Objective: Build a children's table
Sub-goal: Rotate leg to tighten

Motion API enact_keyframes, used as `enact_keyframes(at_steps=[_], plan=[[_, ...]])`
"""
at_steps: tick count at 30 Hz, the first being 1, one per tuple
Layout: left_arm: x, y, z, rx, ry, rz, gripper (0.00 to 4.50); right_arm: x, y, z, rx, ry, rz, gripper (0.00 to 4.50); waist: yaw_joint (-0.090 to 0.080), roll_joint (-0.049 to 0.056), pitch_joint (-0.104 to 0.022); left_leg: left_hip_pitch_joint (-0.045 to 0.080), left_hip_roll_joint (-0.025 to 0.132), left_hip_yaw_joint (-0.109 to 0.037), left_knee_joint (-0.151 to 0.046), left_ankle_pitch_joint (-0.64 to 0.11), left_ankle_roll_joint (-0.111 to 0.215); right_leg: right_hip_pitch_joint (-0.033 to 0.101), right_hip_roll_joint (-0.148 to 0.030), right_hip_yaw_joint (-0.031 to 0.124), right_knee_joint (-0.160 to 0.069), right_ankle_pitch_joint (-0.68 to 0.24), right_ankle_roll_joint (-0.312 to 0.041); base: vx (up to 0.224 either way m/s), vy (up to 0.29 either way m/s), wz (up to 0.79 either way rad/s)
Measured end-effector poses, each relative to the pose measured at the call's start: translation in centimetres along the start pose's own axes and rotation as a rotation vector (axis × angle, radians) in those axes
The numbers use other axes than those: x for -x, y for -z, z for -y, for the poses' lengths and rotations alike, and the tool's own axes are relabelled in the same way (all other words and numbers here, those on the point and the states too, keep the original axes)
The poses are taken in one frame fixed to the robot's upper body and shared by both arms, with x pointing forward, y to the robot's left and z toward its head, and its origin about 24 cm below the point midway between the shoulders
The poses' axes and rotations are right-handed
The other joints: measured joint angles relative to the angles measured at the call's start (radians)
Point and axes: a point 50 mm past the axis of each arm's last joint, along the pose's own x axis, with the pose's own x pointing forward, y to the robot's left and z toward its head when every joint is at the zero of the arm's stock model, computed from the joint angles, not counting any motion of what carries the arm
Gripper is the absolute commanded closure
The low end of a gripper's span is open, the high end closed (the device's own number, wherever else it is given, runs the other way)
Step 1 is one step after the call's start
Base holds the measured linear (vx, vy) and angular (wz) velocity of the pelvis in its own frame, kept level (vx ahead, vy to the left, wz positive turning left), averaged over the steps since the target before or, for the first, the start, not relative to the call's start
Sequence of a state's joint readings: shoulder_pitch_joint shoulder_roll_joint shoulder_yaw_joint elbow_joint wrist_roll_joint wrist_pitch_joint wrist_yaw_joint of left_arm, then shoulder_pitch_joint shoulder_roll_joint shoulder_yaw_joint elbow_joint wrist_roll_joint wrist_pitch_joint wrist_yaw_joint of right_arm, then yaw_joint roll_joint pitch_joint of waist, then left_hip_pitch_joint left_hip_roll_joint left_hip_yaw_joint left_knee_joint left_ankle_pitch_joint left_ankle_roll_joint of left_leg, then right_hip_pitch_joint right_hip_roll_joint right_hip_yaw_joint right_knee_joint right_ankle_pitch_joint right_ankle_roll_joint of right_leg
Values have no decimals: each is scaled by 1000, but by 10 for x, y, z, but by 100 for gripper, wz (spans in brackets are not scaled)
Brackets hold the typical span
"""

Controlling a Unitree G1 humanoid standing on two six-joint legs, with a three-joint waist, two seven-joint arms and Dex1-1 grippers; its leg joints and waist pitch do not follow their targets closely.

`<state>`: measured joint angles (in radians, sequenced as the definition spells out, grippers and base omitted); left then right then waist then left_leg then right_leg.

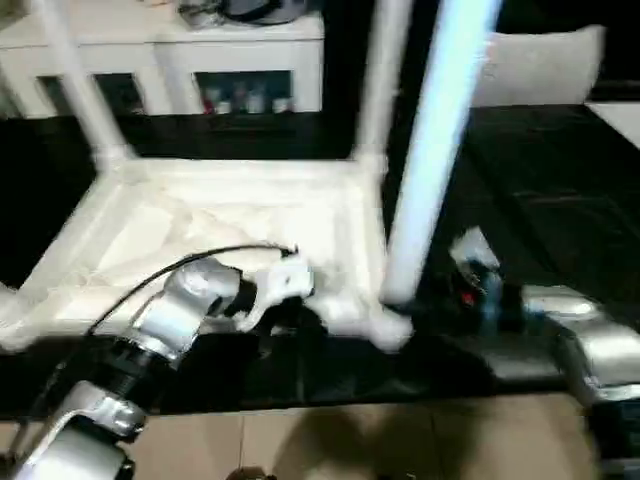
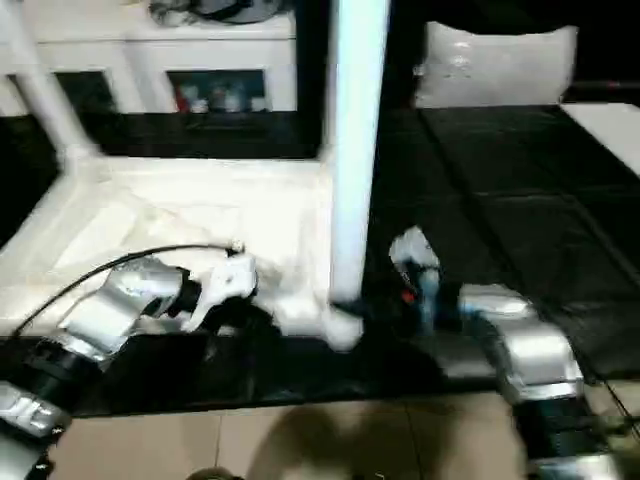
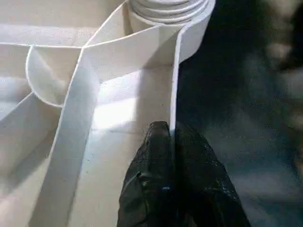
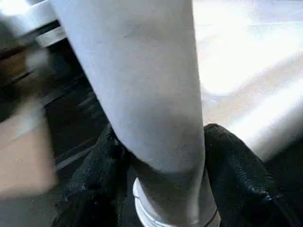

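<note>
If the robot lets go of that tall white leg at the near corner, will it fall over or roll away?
Probably it stays up: the leg stands upright in the table's corner socket. If loose, it could tip, being tall and thin. It is round, so once down it might roll. The right pincer grips its smooth base, which may slip.
</note>
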<state>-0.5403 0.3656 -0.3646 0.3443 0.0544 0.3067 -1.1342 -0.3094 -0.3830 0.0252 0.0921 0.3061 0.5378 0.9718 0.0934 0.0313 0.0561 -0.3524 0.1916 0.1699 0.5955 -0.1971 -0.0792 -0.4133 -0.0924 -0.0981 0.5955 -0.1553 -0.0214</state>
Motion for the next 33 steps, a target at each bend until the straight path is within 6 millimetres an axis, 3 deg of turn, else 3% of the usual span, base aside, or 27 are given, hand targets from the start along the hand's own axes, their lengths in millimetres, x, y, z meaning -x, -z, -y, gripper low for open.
enact_keyframes(at_steps=[2, 5, 10, 12, 14, 21, 28, 31, 33], plan=[[-11, -5, -1, 54, -76, 16, 450, -8, -2, 5, -20, 153, 28, 247, -20, 0, 0, 0, -1, 0, 0, 0, 0, 0, 0, 1, -1, 0, 0, 0, 0, 0], [-22, -12, -2, 105, -153, 35, 450, -18, -8, 11, -31, 301, 40, 249, -34, 1, 0, -1, -1, 0, -2, 0, 0, 0, 0, 0, -1, 0, 0, 0, 0, 0], [-38, -24, -4, 160, -270, 47, 450, -32, -13, 15, -18, 500, 78, 249, -33, 3, -1, -3, -1, -1, -5, 0, 0, -1, 0, -1, -4, 0, 1, 0, 0, 0], [-40, -26, -3, 163, -275, 50, 450, -32, -13, 16, -12, 513, 87, 198, -32, 3, -1, -4, -1, -1, -5, -1, 2, -1, 0, -1, -6, 0, 1, 0, 0, 0], [-40, -26, -3, 158, -273, 53, 450, -31, -13, 16, -20, 513, 102, 179, -33, 3, -1, -5, -1, -1, -5, -2, 2, -1, 0, -1, -8, 0, 1, 0, 0, 0], [-35, -24, -2, 86, -224, 69, 450, -15, -9, 17, 20, 386, 109, 119, -31, 4, -1, -12, 0, -1, -5, 0, 9, -6, 0, -2, -11, 3, -4, 0, 0, 0], [-11, -6, -1, -30, -105, 51, 450, 2, -8, 12, 115, 142, 32, 76, -27, 4, -1, -12, 1, -1, -5, 0, 10, -6, 1, -3, -11, 3, -4, 0, 0, 0], [-2, 0, 2, -71, -15, 43, 450, 18, -9, 12, 188, 33, -41, 76, -4, 3, 0, -13, 0, -1, -3, -1, 7, -5, 0, -3, -11, 1, 0, 0, 0, 0], [5, 4, 3, -97, 31, 26, 450, 21, -9, 9, 225, -48, -65, 76, 0, 2, 0, -12, 0, -1, -2, -1, 7, -4, 0, -3, -11, 2, 0, 0, 0, 0]])
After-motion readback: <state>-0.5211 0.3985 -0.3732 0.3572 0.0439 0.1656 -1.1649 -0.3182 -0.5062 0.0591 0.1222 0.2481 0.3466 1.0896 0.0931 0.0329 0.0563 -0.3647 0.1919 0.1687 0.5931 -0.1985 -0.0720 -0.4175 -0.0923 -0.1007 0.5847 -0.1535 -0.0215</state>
